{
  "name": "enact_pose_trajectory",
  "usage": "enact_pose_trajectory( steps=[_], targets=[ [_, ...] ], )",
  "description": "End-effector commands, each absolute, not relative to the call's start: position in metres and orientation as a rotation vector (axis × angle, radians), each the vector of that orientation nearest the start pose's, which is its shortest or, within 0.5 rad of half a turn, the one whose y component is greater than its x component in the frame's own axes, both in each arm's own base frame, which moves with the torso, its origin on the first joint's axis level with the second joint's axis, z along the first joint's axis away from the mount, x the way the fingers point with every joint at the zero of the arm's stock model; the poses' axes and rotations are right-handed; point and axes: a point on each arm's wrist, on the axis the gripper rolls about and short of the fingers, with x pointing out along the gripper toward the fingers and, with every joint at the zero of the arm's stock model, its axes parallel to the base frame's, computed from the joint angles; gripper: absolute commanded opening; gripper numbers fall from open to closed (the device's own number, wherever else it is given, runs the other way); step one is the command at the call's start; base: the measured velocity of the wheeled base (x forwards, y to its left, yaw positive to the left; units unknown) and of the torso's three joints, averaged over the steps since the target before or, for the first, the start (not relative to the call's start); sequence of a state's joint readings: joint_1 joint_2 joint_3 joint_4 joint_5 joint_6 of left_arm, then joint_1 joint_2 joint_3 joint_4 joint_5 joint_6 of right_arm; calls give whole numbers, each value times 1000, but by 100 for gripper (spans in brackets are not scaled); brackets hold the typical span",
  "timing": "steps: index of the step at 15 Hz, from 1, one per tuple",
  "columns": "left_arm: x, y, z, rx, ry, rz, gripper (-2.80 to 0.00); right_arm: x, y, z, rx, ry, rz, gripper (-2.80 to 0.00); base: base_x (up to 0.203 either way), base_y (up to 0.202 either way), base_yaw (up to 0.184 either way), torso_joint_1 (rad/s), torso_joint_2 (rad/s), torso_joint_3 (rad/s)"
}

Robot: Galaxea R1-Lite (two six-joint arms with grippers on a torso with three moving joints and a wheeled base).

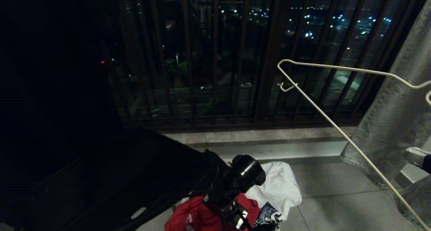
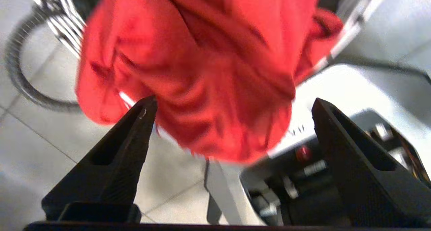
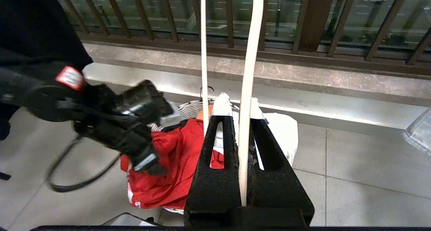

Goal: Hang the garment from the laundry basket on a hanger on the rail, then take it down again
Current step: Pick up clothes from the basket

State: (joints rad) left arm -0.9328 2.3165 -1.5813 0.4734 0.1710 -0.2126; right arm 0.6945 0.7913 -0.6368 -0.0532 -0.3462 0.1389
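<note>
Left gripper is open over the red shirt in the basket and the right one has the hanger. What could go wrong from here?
1. The garment is bunched; the open left gripper may pinch only a loose fold, or several layers.
2. A white T-shirt lies against it in the laundry basket and could get dragged out too.
3. The right gripper clamps a single wire of the hanger, which might swivel.

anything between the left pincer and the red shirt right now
Nothing visible. The left pincer hangs open right over the red shirt, which lies on top in the laundry basket, with a white shirt beside it, not over it.
</note>
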Motion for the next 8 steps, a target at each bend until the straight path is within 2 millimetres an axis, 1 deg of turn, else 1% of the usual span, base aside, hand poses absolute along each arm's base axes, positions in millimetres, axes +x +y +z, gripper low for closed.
enact_pose_trajectory(
  steps=[1, 3, 7, 8],
  targets=[
    [263, -346, 42, 495, 1098, -500, 0, 62, 41, 251, 88, 111, 340, -280, 0, 0, 0, 0, 0, 0],
    [267, -351, 35, 519, 1095, -472, 0, 61, 41, 251, 89, 110, 340, -280, 0, 0, 0, 0, 0, 0],
    [270, -350, 16, 610, 1092, -361, 0, 62, 42, 250, 87, 114, 339, -280, 0, 0, 0, 0, 0, 0],
    [269, -349, 16, 616, 1092, -353, 0, 62, 42, 250, 86, 115, 339, -280, 0, 0, 0, 0, 0, 0]
  ],
)
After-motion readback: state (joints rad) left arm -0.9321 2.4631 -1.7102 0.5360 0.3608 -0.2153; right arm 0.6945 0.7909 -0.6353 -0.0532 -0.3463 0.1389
